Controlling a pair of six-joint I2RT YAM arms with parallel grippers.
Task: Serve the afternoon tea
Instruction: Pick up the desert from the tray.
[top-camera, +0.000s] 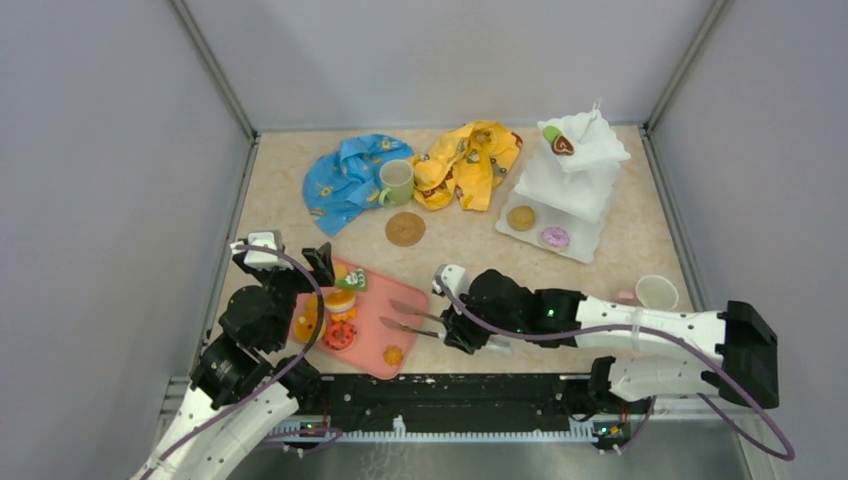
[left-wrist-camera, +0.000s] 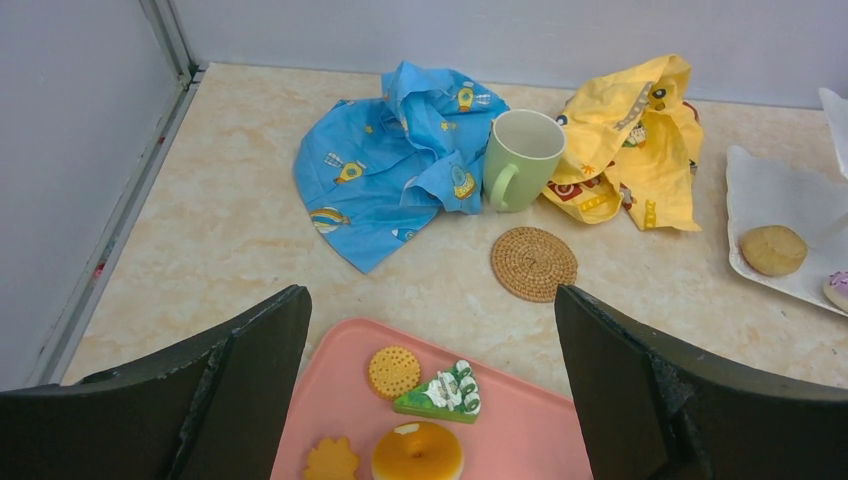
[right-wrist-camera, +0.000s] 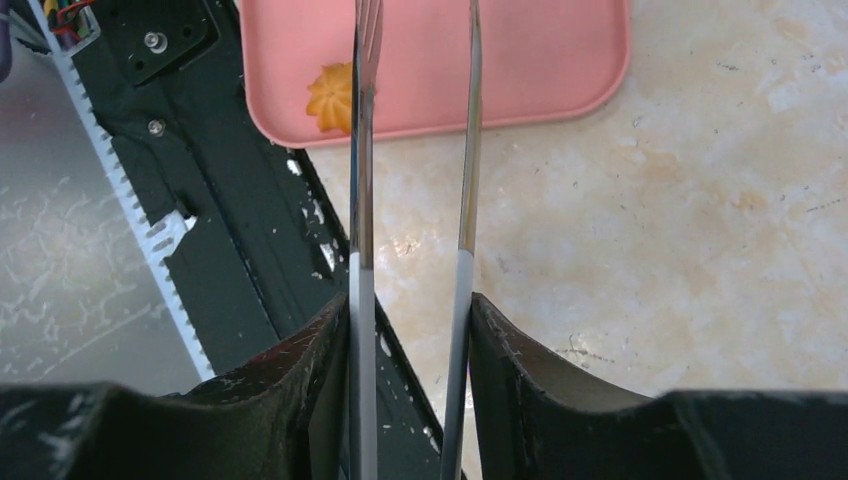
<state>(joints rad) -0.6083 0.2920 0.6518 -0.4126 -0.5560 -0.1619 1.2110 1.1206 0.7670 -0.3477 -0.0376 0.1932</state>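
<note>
Gripping metal tongs (right-wrist-camera: 462, 150), right gripper (right-wrist-camera: 405, 315) aims them leftward, long axis across the table, tips apart over pink tray (right-wrist-camera: 520, 50); orange flower cookie (right-wrist-camera: 335, 97) sits just nearside of the tips, so right arm is nearer; left gripper (left-wrist-camera: 430, 300) spread wide, empty, above tray's far end; three-tier stand (top-camera: 575, 170) well apart, far right.

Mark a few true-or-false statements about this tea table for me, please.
The right gripper holds metal tongs. True.
The pale green mug stands on the coaster. False: the coaster lies bare on the table in front of it.
The left gripper is open. True.
The white stand is empty. False: a pink donut sits on its lowest tier.
</note>
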